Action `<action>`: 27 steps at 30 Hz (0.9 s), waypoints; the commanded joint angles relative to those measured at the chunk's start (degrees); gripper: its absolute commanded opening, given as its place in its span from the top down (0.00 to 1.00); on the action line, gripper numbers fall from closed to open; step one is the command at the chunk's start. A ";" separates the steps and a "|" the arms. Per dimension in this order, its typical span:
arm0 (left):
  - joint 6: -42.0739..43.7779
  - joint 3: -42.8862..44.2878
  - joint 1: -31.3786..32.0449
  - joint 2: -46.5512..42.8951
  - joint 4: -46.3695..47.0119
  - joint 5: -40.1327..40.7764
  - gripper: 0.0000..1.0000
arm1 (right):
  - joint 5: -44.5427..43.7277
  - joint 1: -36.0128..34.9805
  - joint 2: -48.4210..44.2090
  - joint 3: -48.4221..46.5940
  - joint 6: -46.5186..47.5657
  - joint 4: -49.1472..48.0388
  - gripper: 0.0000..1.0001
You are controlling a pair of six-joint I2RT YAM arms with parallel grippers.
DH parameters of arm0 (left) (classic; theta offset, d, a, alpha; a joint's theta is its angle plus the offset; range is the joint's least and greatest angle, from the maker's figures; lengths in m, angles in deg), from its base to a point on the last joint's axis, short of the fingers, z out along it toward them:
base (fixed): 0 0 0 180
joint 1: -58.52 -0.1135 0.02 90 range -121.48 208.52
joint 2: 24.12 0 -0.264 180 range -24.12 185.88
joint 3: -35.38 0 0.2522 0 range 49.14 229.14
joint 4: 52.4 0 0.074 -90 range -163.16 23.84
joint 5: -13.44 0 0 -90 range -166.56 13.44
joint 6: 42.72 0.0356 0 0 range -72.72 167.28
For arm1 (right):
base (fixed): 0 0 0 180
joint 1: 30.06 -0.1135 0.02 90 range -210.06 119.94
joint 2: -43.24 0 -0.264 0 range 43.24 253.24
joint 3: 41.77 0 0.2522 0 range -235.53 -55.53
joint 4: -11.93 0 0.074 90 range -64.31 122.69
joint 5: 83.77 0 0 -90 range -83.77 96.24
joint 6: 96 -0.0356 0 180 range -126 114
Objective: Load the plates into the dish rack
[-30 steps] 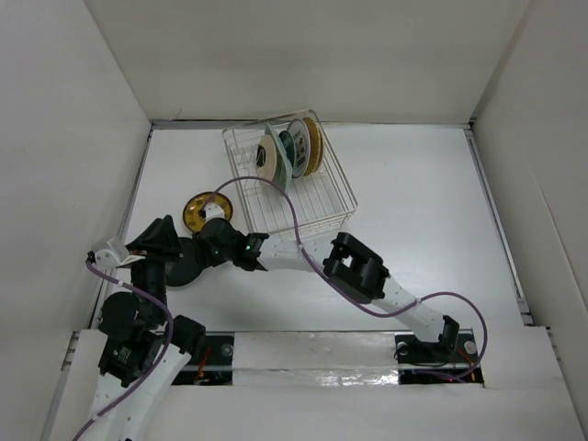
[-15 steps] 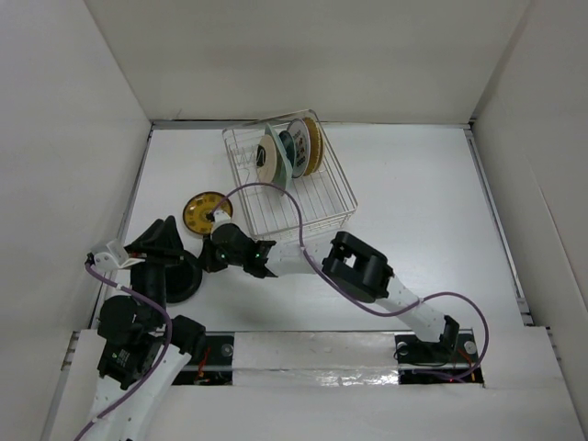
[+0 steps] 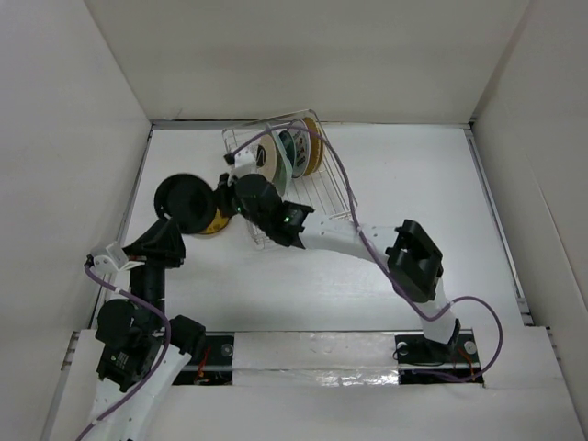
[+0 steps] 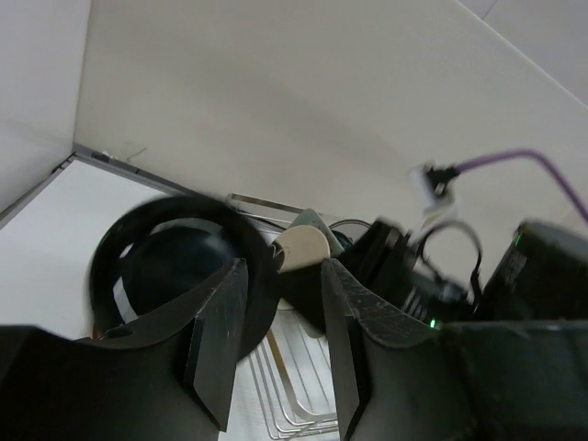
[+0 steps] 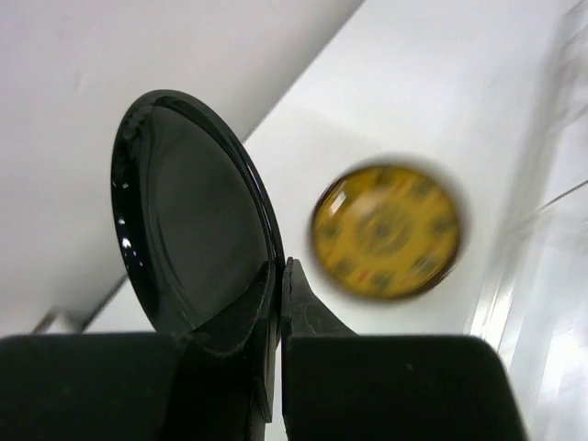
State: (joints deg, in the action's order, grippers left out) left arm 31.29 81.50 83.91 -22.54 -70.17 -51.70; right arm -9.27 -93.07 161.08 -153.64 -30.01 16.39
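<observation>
Across the upper middle of the overhead view, the dish rack (image 3: 326, 190) is sitting with several plates (image 3: 292, 150) standing on edge at its far end. From the lower right, the right arm (image 3: 349, 241) is reaching diagonally toward the upper left, with the right gripper (image 5: 277, 285) pinching the rim of a black plate (image 3: 181, 196). At lower left, the left arm (image 3: 147, 285) is bending upward, and the left gripper (image 4: 283, 266) is holding its jaws apart around nothing. Near the black plate, a yellow plate (image 5: 384, 230) is lying flat on the table (image 3: 413, 184).

Yellow plate (image 5: 384, 231) blurred, dish rack (image 3: 326, 188) near corner hidden behind right arm (image 3: 340, 241); black plate (image 4: 156, 266) smeared
</observation>
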 commanded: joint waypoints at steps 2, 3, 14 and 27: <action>0.08 -0.37 0.01 -0.44 3.22 -2.97 0.64 | -19.15 5.25 1.94 -10.85 12.74 8.83 1.00; 0.17 -0.28 0.01 -0.36 3.39 -3.24 0.64 | -21.99 5.78 3.35 -16.71 14.33 11.56 1.00; 0.08 -0.54 0.01 -0.62 3.66 -6.84 0.62 | -47.33 10.36 22.77 -46.29 35.42 17.92 1.00; 0.26 -0.54 1.68 -1.41 3.66 -6.84 0.63 | -53.14 10.36 29.02 -47.18 43.70 10.80 1.00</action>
State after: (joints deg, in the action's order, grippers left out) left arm 31.34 81.39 84.59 -23.17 -69.32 -58.13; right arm -59.02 -82.93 189.34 -198.25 10.87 31.62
